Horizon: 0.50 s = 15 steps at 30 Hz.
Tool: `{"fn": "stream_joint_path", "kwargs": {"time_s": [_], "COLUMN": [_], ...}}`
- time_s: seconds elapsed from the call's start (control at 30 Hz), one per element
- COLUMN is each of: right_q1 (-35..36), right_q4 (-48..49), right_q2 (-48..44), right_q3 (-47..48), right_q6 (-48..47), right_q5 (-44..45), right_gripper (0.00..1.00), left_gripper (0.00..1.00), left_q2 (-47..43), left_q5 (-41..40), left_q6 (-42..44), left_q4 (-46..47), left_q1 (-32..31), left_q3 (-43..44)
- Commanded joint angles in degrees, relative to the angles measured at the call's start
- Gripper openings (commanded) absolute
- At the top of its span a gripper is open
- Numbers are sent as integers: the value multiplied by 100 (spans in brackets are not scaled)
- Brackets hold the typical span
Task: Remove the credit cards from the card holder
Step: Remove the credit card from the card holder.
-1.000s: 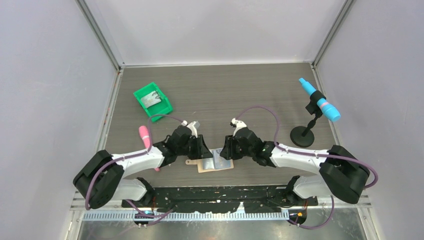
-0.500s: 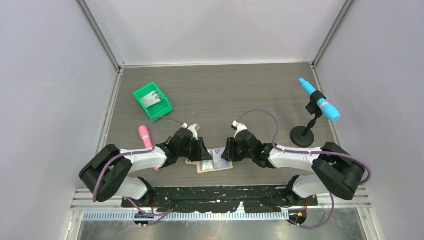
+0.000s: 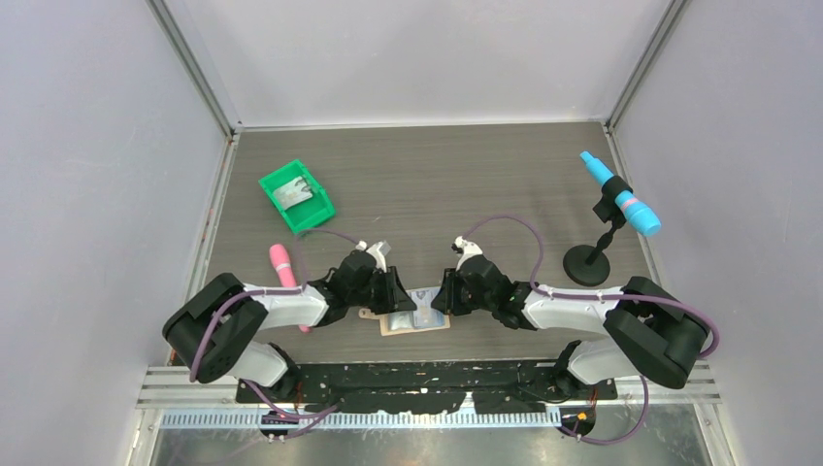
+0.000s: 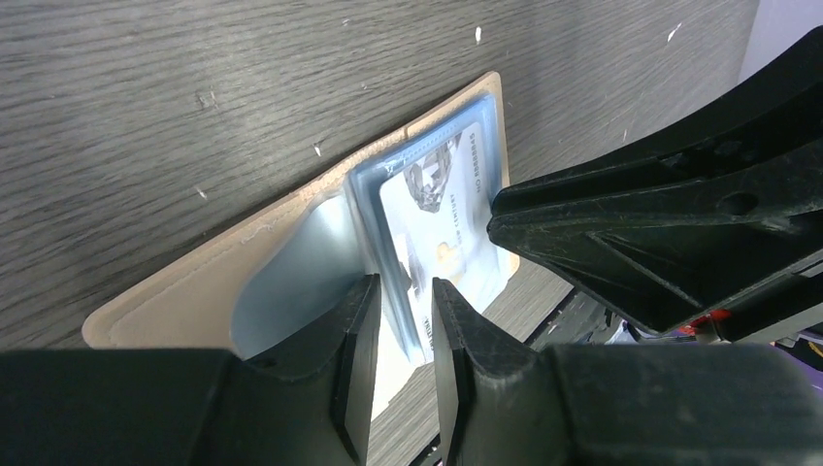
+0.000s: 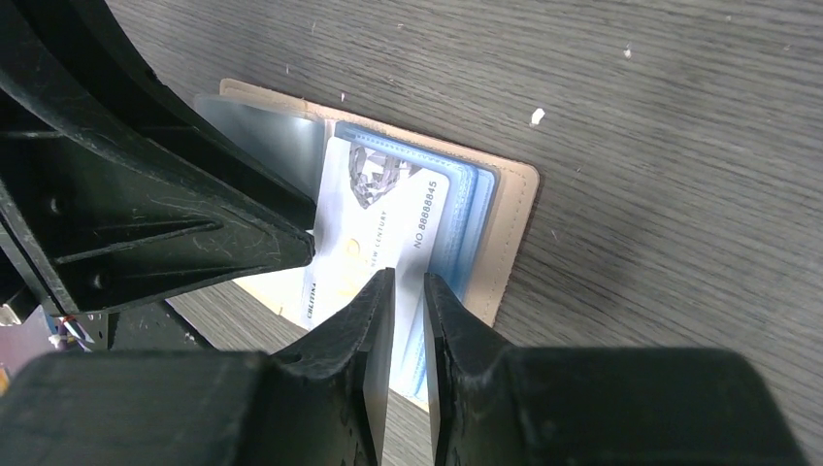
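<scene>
Left pincer (image 4: 403,296), right pincer (image 5: 408,289) nearly closed over credit cards (image 5: 374,228), actual grip hidden

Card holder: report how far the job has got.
Done: the card holder lies open on the table. In hand: the left end effector and right end effector sit nearly closed at a credit card still flat inside its blue sleeve. Left: that card is not yet free.
</scene>
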Motion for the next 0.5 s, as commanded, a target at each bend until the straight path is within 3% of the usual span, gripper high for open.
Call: {"fn": "stream_joint_path", "kwargs": {"time_s": [0.0, 0.3, 0.47], "right_q1": [-16, -40, -43], "right_q4": [-109, -76, -74], "right_q2": [39, 48, 32], "right_q3": [-160, -191, -227], "right_q6": [42, 51, 74], "right_q5": [87, 83, 87], "right_gripper": [25, 25, 25], "left_gripper": [28, 27, 4], "left_q2": [118, 272, 185], "left_q5": [55, 143, 154], "left_q6": [-84, -357, -394], "left_q4": [442, 922, 984], "left_q1": [-34, -70, -70], "left_q3": [-60, -187, -219]}}
